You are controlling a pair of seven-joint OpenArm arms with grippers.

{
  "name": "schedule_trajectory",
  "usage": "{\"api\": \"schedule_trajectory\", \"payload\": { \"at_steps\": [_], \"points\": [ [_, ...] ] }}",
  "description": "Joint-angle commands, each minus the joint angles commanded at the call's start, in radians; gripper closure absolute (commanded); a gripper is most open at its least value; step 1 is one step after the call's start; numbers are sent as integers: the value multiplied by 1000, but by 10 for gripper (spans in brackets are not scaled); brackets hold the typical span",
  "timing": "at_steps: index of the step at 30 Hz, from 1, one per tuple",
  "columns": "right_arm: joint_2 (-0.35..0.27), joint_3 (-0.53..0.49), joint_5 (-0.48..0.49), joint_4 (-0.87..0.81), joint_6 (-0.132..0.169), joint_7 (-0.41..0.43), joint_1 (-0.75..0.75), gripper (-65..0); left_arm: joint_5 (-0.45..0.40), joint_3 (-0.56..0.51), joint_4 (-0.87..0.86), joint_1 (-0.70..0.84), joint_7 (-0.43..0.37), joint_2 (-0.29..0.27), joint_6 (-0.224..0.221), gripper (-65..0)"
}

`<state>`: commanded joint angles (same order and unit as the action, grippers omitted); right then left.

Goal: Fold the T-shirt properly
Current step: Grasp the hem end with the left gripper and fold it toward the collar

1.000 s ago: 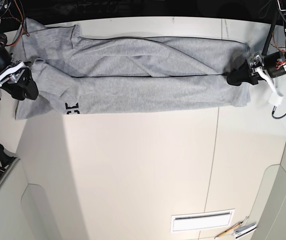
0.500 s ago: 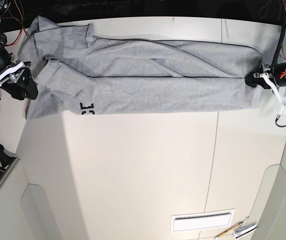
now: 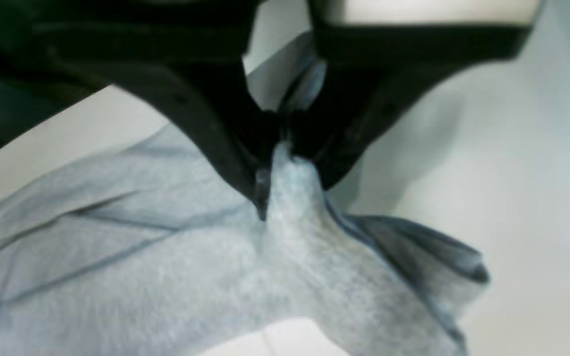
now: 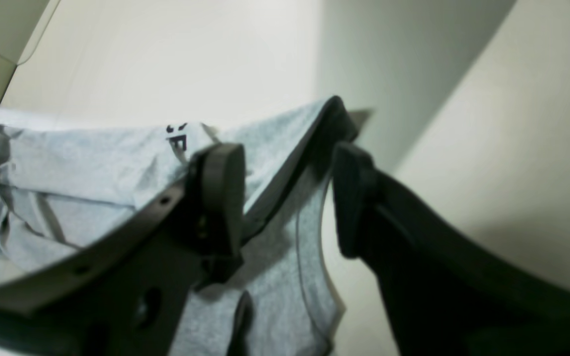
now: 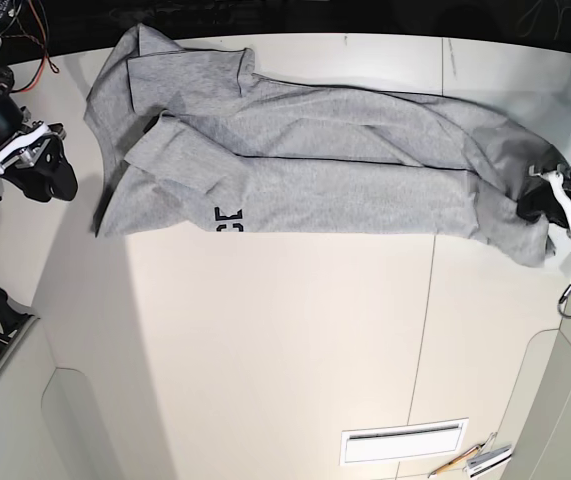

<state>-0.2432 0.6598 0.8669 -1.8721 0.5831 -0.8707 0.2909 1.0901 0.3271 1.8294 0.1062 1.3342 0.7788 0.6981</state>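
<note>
Left tool (image 3: 285,143)'s clamped on the grey T-shirt (image 5: 345,195), right side of frame; right tool (image 4: 287,198)'s fingers are apart.

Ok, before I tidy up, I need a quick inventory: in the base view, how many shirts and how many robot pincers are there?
T-shirt: 1
Pincers, left pincer and right pincer: 2
Total: 3

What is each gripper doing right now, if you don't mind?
Left gripper: closed on the shirt.
Right gripper: open, holding nothing.
</note>
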Motion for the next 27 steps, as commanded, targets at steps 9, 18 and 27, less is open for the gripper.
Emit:
{"api": "schedule_trajectory", "payload": {
  "at_steps": [9,18,27],
  "points": [
    [0,0,-29,0,0,3,0,-282,-84,-188,175,-1,-82,-93,0,0],
    [-1,0,-36,0,0,4,0,-283,-203,-354,165,-1,-114,-281,0,0],
    [0,0,-46,16,-3,4,1,-420,-206,-422,69,-1,-150,-333,0,-417]
  ]
}}
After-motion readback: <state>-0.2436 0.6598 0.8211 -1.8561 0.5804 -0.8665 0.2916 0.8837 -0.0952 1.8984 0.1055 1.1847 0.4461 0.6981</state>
